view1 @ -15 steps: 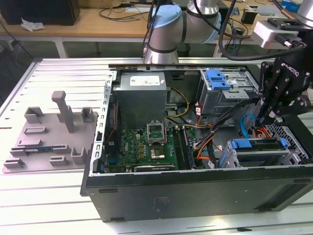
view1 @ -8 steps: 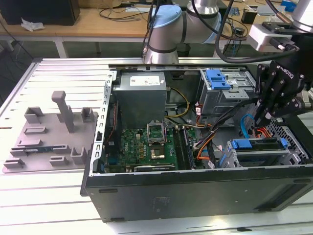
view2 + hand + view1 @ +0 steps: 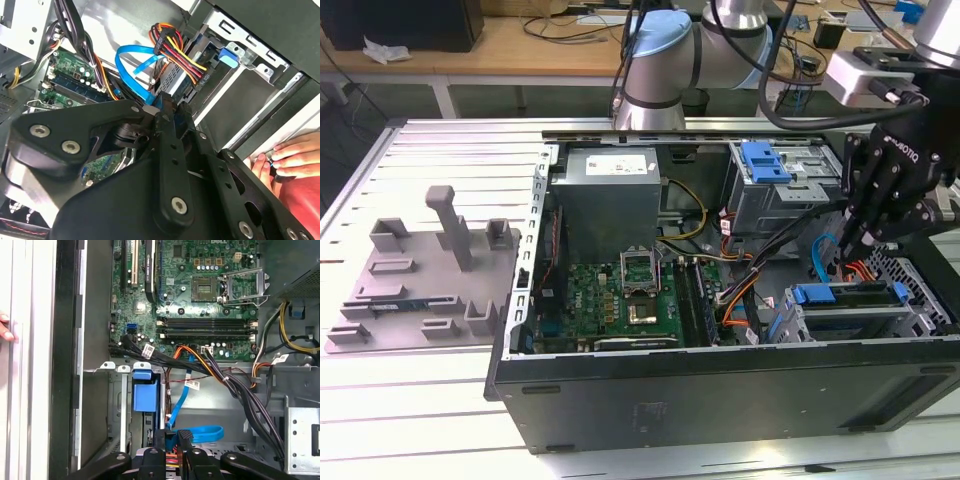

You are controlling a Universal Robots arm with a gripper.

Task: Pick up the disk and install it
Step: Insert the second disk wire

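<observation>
Install looked mostly done. The disk [image 3: 847,316], a flat silver hard drive with a blue plastic rail frame, lay inside the grey metal drive bay [image 3: 800,325]. The bay sat at the near corner of the open black computer case [image 3: 720,395], on the exterior view's right, and the disk's blue rails were level with the bay's top edge. It looked seated, but I could not tell if it was locked home. The black two-finger pincer [image 3: 848,246] hung just above and behind the bay, not on the disk. In both wrist views its fingers [image 3: 170,117] were drawn almost together, but not closed, with the flat blue data cable [image 3: 206,433] passing near or behind them, as far as I could tell. Judged left to do: cabling, since that blue cable looped loose, and the red, yellow and black power wire bundle [image 3: 177,42] ran to the bay's back. Room was tight. The bay walls, the tall grey cage with a blue latch [image 3: 767,165] toward the far wall, and black and orange wire bundles [image 3: 235,385] crowded the pincer on several sides. The green motherboard [image 3: 620,295] side was more open. A person's hands were over the white surface beside the case, a thing to mind. The grey plastic fixture tray with upright posts [image 3: 420,290] lay well apart on the white slatted metal surface [image 3: 410,410], toward its edge at the exterior view's left, with no drive on it.
</observation>
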